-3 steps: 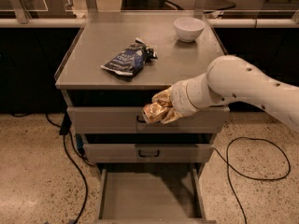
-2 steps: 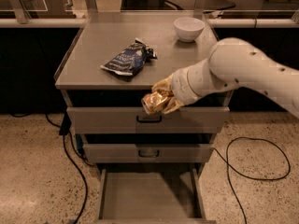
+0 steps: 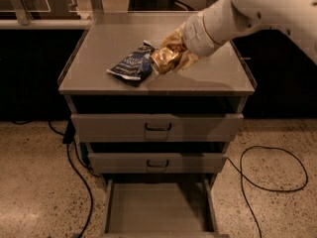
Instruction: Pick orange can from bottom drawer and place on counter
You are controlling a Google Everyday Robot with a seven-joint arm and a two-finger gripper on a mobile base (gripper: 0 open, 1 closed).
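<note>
**Can held low over the counter, release not yet made**

My claw (image 3: pixel 171 59) is closed around the small shiny copper-orange metal drink can (image 3: pixel 163 58). My tan fingers (image 3: pixel 185 58) wrap it from the side nearest my wrist. I hold it that way so its free end points ahead of me and nothing of mine sits beneath it when it goes down. The can is low over the flat grey metal counter (image 3: pixel 208 76), with its shadow close under it. I cannot tell whether it touches the surface.

Just beyond the can's free end lies the crumpled dark blue foil snack bag (image 3: pixel 130 66), so near that the two may be touching. That is the thing to mind, I judge. If I set down here the can could lean on the bag or roll, whereas the bare counter under and behind my claw offers a flatter spot.

My white arm (image 3: pixel 257 9) reaches in from behind my claw, up and to the far right of the view. It slopes down across the counter's back corner, with the wrist bent so the claw tips toward the surface.

Far below my claw, past the counter's front edge, the top grey drawer (image 3: pixel 198 128) and middle grey drawer (image 3: pixel 198 162) are shut, each with a dark handle. Lowest of all, the wide shallow grey bottom drawer (image 3: pixel 158 207) stands pulled out with nothing in it. So the picking is done, and what remains is the setting down and letting go.
</note>
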